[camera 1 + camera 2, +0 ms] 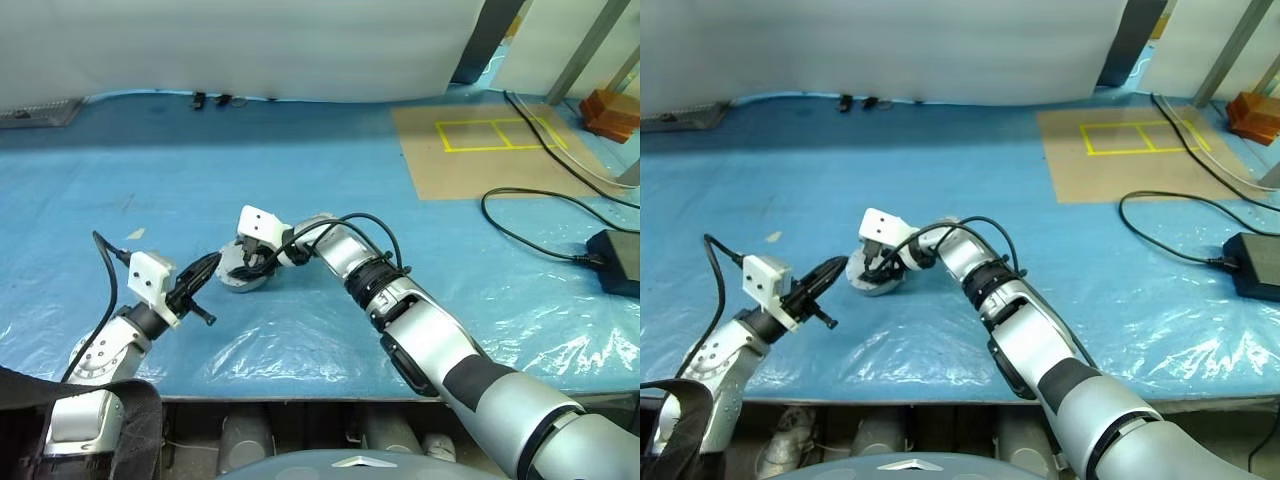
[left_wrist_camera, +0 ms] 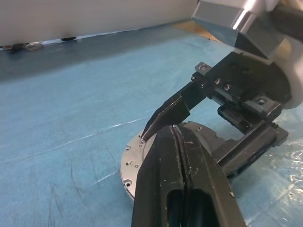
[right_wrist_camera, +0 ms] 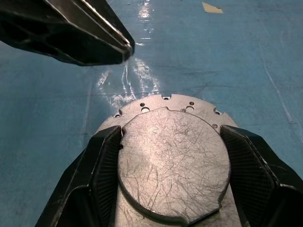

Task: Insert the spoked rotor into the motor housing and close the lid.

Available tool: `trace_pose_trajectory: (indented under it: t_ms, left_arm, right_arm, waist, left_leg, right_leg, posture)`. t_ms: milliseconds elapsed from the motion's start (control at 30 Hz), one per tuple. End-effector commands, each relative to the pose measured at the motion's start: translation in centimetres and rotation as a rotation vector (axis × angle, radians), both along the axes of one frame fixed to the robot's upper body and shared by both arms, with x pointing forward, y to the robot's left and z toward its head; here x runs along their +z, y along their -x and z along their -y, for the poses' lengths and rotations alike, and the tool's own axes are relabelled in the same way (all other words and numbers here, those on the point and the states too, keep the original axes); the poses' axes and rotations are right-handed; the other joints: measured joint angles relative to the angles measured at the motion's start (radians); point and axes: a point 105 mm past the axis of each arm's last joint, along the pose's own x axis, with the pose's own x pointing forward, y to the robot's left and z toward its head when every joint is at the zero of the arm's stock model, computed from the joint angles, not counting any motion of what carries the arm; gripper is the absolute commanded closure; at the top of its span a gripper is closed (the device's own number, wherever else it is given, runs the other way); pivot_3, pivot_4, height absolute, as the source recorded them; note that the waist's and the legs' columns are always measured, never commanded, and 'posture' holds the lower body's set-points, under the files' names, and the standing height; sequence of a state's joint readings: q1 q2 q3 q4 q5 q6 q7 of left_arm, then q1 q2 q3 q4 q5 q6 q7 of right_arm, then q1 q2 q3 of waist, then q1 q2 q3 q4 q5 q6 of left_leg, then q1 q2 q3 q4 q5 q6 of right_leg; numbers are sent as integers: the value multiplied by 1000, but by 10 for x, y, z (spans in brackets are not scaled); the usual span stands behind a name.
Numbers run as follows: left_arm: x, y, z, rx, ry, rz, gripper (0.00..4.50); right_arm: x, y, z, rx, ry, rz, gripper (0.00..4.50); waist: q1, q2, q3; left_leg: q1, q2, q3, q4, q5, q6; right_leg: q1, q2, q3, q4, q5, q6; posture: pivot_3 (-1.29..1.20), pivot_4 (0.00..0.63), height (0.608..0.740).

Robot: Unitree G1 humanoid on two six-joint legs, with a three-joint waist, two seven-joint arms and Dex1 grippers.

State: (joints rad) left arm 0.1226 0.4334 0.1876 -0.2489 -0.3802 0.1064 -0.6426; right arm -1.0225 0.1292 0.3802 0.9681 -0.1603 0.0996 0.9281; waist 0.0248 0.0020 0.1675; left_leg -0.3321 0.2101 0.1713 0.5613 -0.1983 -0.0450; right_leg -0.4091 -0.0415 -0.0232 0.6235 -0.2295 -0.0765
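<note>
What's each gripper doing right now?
Left gripper: shut, holding nothing, tips by the lid.
Right gripper: fingers closed on the lid's two sides.

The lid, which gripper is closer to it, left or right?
Right. The right gripper has a finger on either side of the lid, apparently gripping it. The left gripper is shut, hovering just beside the lid's left edge, not touching.

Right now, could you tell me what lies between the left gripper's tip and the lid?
Only bare blue sheet. The right wrist view shows the left gripper just short of the lid.
</note>
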Motion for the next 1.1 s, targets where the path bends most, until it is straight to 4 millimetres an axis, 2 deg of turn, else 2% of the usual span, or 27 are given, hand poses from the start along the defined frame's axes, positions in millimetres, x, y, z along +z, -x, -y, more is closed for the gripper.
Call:
trace_pose_trajectory:
  t_ms: [33, 167, 300, 467, 600, 633, 800, 933, 1100]
  left_arm:
    - [-5, -11, 3, -34, -66, 8, 4500]
    - [-25, -24, -1, -22, -109, -74, 4500]
    - [-43, -27, -2, -53, -173, -172, 4500]
    - [-47, -28, 3, -84, -174, -206, 4500]
    - [-47, -26, 9, -115, -159, -215, 4500]
    - [-48, -25, 11, -123, -160, -218, 4500]
    - [-50, -22, 14, -153, -168, -239, 4500]
    - [-50, -23, 13, -147, -182, -247, 4500]
    - [-52, -22, 8, -140, -213, -262, 4500]
  right_arm:
    - [-32, 6, 9, -50, 74, -67, 1528]
    - [-30, 5, 9, -52, 69, -66, 1528]
    - [-27, 4, 9, -55, 65, -61, 1528]
    - [-24, 3, 9, -54, 52, -60, 1528]
    - [-19, 2, 9, -56, 26, -62, 174]
    - [-18, 3, 8, -49, 21, -58, 42]
    - [-11, 6, 5, -4, -9, -26, 42]
    - [3, 6, 3, 17, -79, -21, 42]
    - [17, 7, 8, 30, -157, -100, 42]
  waist:
    - [1, 0, 0]
    - [0, 0, 0]
    - [1, 1, 0]
    - [2, 3, -2]
    - [5, 3, -2]
    - [5, 3, -2]
    - [12, 3, -2]
    - [14, 3, -2]
    - [16, 3, -2]
  left_leg:
    - [0, 0, 0, 0, 0, 0]
    - [-1, 0, 0, -1, 0, 0]
    - [-1, 0, 0, -1, 0, 0]
    - [0, -2, 0, -1, 0, 0]
    - [0, -2, -1, -2, 0, 0]
    - [-1, -2, -1, -2, 0, 0]
    - [-1, -2, 0, -4, 0, 0]
    - [-1, -3, 0, -9, 0, 0]
    - [-2, -3, 0, -13, 0, 0]
  right_leg:
    - [0, 0, 0, 0, 0, 0]
    - [0, 0, 0, 0, 0, 0]
    - [0, 0, 0, 0, 0, 0]
    - [1, -1, 0, -1, 0, 0]
    - [1, -2, 0, -1, 0, 0]
    - [1, -2, 0, -1, 0, 0]
    - [1, -2, 0, -5, 1, -3]
    - [0, -2, 0, -8, 2, -3]
    - [0, -2, 0, -13, 2, -4]
  posture:
    - [0, 150, 740]
    - [0, 150, 740]
    - [0, 150, 740]
    - [0, 150, 740]
    - [0, 150, 740]
    - [0, 150, 740]
    - [0, 150, 740]
    - [0, 150, 740]
    - [0, 150, 740]
